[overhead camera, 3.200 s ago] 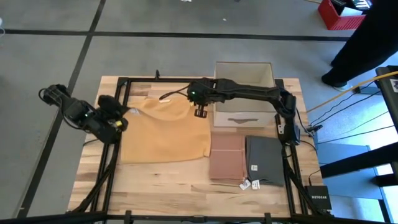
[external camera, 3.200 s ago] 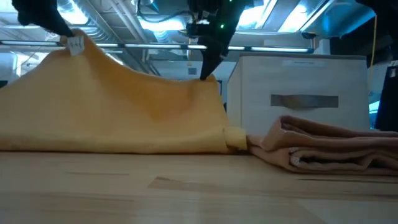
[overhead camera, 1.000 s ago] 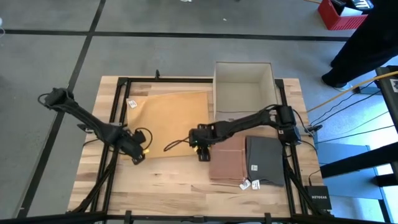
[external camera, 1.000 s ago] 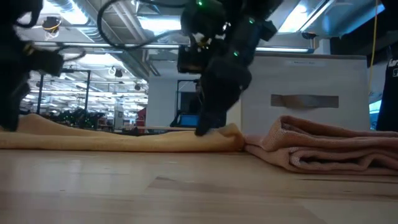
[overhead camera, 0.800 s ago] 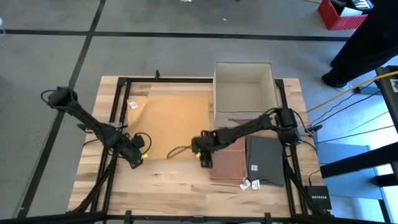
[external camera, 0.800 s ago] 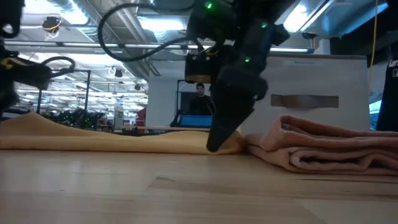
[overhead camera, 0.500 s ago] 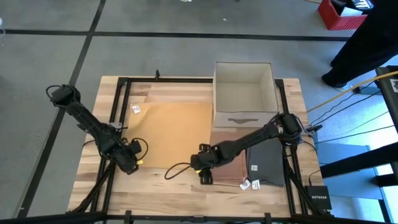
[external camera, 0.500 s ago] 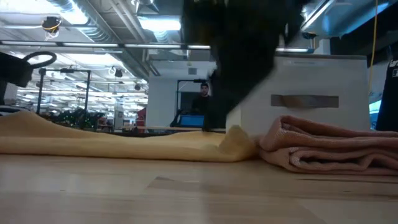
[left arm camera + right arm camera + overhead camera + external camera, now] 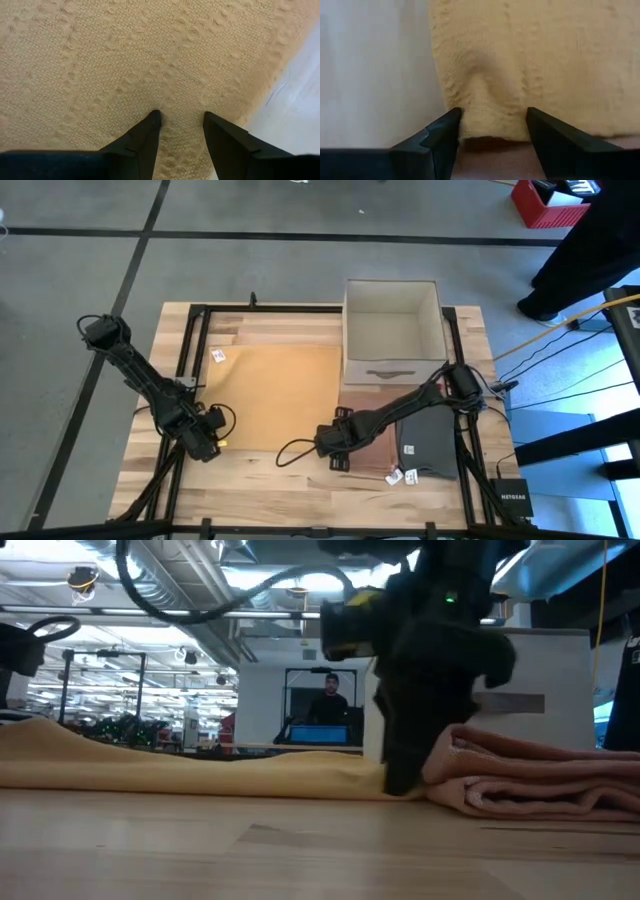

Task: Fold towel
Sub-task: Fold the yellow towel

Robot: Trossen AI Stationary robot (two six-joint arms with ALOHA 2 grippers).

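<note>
Yellow towel (image 9: 278,395) spread flat on the wooden counter (image 9: 260,480), left of the white box (image 9: 392,330); pulled out smooth from the raised, draped shape held up about three seconds before. Left tool (image 9: 204,445) lowered at the towel's near-left corner, fingers (image 9: 145,135) parted and resting on the weave, no cloth pinched between them. Right tool (image 9: 335,450) lowered at the near-right corner, beside the folded pink towel (image 9: 365,435); fingers (image 9: 442,132) spread either side of a small raised bump at the hem, not closed on it. Both tools brought from the far edge, down and toward the near edge, within the last seconds; far edge with its small white tag (image 9: 218,356) left lying flat. Folded grey towel (image 9: 428,438) at the right of the pink one, untouched. Person (image 9: 328,700) visible in the room beyond, away from the counter. Judged stage: spreading finished, corners let go or about to be regripped; first fold already made, cloth in two layers.
</note>
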